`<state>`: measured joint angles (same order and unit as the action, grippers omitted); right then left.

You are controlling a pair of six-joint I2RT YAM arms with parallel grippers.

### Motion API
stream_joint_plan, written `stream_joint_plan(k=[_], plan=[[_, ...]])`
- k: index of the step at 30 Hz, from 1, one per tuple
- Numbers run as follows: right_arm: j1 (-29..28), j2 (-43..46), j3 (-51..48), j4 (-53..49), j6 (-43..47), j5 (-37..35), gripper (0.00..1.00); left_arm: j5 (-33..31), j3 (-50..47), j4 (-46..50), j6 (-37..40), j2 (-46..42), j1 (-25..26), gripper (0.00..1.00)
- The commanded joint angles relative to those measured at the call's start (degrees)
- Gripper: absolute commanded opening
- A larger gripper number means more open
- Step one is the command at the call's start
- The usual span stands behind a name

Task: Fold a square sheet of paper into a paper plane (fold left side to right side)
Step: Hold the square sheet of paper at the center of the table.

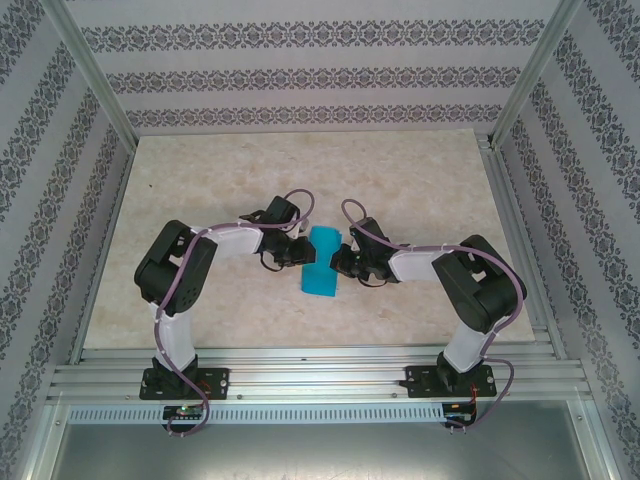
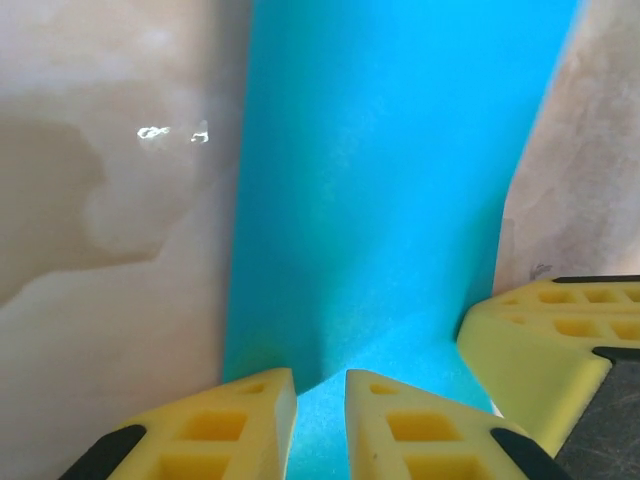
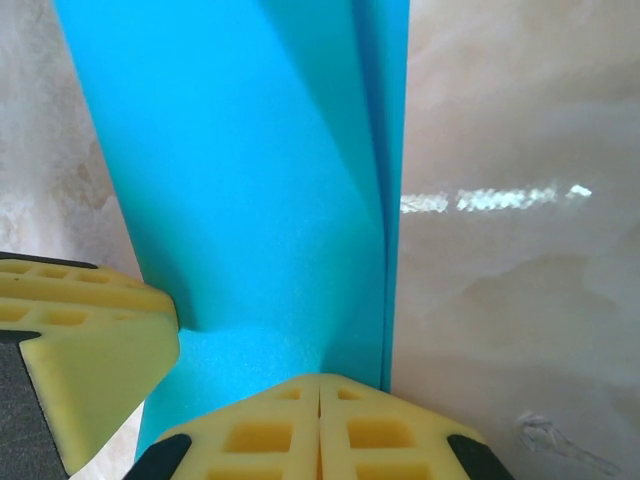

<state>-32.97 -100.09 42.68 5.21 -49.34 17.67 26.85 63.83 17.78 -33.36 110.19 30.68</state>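
Blue sheet of paper [image 1: 322,262] sits mid-table [image 1: 200,170], partly folded. Left gripper [image 2: 320,420]: jaws narrowly apart at its edge. Right gripper [image 3: 320,420]: jaws pressed together; a pinch on the paper is unclear.

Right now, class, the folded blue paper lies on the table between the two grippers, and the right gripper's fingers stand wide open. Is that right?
Not quite. The right gripper has its fingers shut together with no gap, as the right wrist view shows. The rest holds: the folded blue paper lies on the table between it and the left gripper.
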Motion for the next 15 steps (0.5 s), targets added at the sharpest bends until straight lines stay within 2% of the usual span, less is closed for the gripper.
stream_joint_plan(k=[1, 5, 8, 11, 15], plan=[[0.28, -3.09, -1.11, -6.11, 1.51, -2.31, 0.07, -2.10, -2.91, 0.70, 2.43, 0.82, -1.61, 0.24], [0.33, -3.09, -0.84, -5.97, 1.47, -1.89, 0.07, 0.57, -4.27, -1.68, 2.43, 1.87, -1.59, 0.24], [0.53, -2.41, -1.11, -3.59, 1.08, -0.62, 0.08, -0.75, -4.22, -0.16, 3.58, 1.73, -1.62, 0.24], [1.18, 0.57, -0.57, -0.93, 0.64, 2.02, 0.09, -1.63, -3.98, 1.47, 4.92, 1.43, -1.59, 0.23], [2.46, 5.48, 2.65, -3.40, 2.26, 3.12, 0.13, -1.85, -4.06, 1.65, 5.30, 1.66, -1.41, 0.24]])
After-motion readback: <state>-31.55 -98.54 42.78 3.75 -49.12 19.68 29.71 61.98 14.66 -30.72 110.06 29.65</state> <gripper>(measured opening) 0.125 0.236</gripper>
